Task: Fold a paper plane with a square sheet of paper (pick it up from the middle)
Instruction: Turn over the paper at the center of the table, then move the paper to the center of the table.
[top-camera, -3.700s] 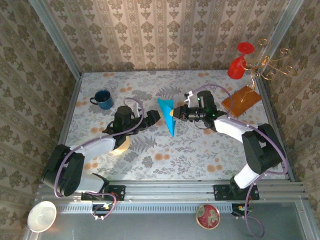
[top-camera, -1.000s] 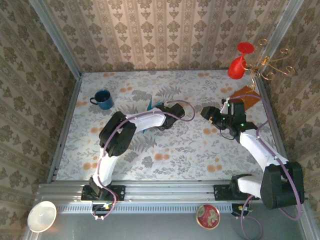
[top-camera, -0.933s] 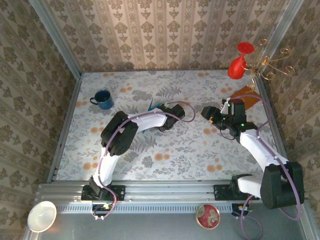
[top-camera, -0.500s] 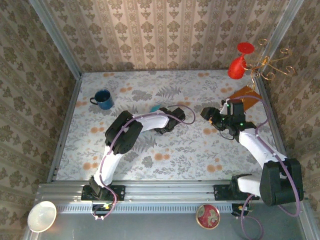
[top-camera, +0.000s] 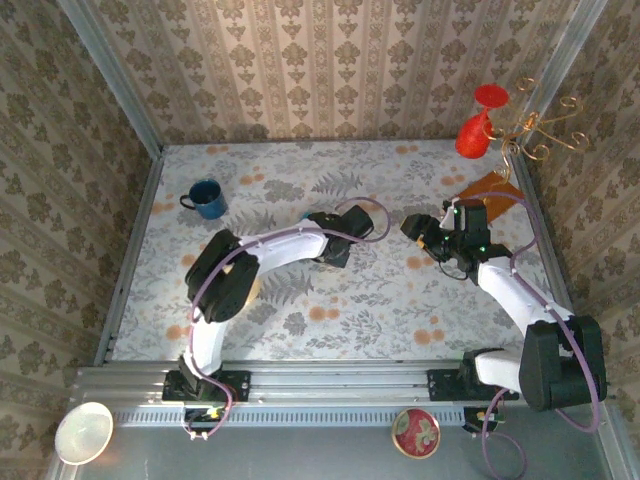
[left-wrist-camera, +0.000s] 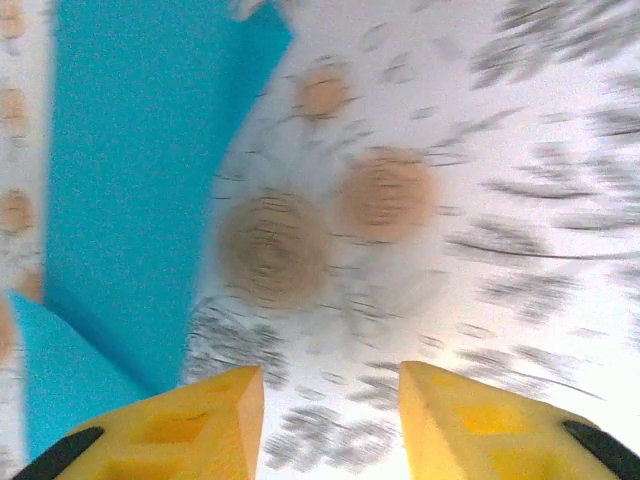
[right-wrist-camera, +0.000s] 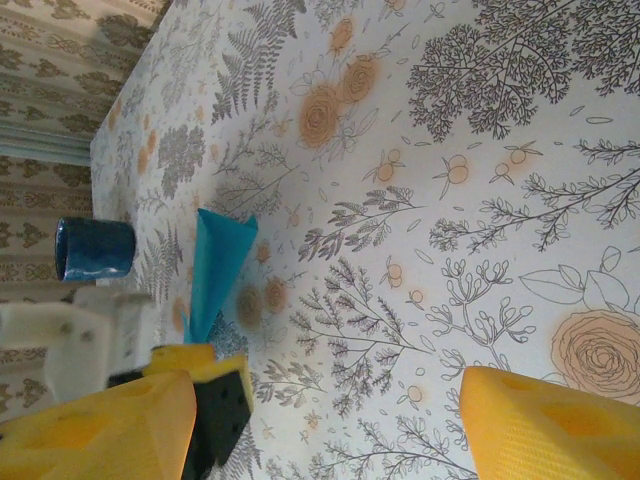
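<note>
Top external view: the left gripper (top-camera: 322, 222) reaches to the middle of the table (top-camera: 400, 300), well apart from the blue mug (top-camera: 205, 198). The right gripper (top-camera: 410, 228) hovers near it on the right. Left wrist view: the left gripper's jaws stand partly apart, with only patterned tabletop between them and nothing held. The paper plane (left-wrist-camera: 130, 180), teal-blue and creased lengthwise, lies on the table just beside one finger; motion blur leaves it unclear whether they touch. Right wrist view: the right gripper's jaws gape wide and hold nothing. The plane rests between the left gripper and the mug, with one flap raised. The folding appears unfinished, and the step in hand is judged to be taking hold of the plane on the table. The next move likely calls for the left arm to stay low and close on the light paper.
</note>
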